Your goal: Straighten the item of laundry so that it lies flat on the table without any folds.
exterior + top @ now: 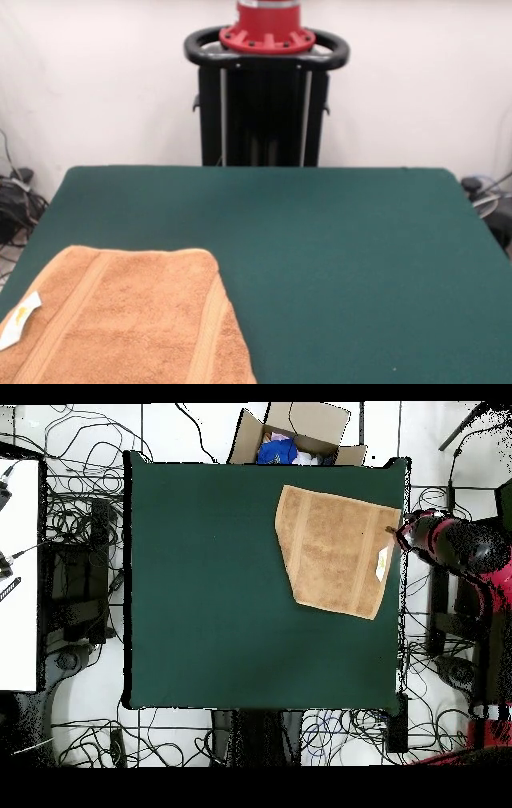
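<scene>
Although the towel (336, 549) is already spread almost flat, it sits skewed at about two o'clock on the green surface (210, 594) in the overhead view, its outer end reaching the surface's edge. Soft, light terry is judged to drape and slide easily over the felt, so a corner or the hem by the woven band would be the best hold; the white care tag (19, 320) is too flimsy for that. At three o'clock the red and black arm (455, 544) is seen beside the surface, at the towel's tagged end; whether the tool is apart or together cannot be told. An open cardboard box (295, 436) stands beyond the twelve o'clock edge, and cables lie on the floor around. Nothing else is seen on the surface.
</scene>
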Motion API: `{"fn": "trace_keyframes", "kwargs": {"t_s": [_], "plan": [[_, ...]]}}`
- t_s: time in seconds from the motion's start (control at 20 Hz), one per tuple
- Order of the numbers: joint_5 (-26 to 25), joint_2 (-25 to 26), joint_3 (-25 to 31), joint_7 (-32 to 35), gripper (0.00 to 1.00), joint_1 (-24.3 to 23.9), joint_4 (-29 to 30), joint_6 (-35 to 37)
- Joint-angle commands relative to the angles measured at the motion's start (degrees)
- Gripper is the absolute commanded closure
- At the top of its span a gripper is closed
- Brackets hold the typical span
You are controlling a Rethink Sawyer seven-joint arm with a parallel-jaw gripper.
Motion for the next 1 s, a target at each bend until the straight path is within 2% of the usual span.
{"fn": "trace_keyframes", "kwargs": {"t_s": [0.05,0.65,1.0], "plan": [[0.55,-4.97,-6.83,6.63,0.00,2.83,5.85,4.44],[6.38,-7.10,-8.24,12.66,0.00,3.39,11.73,2.94],[9.89,-9.60,-10.38,18.52,0.00,5.97,14.44,1.68]]}}
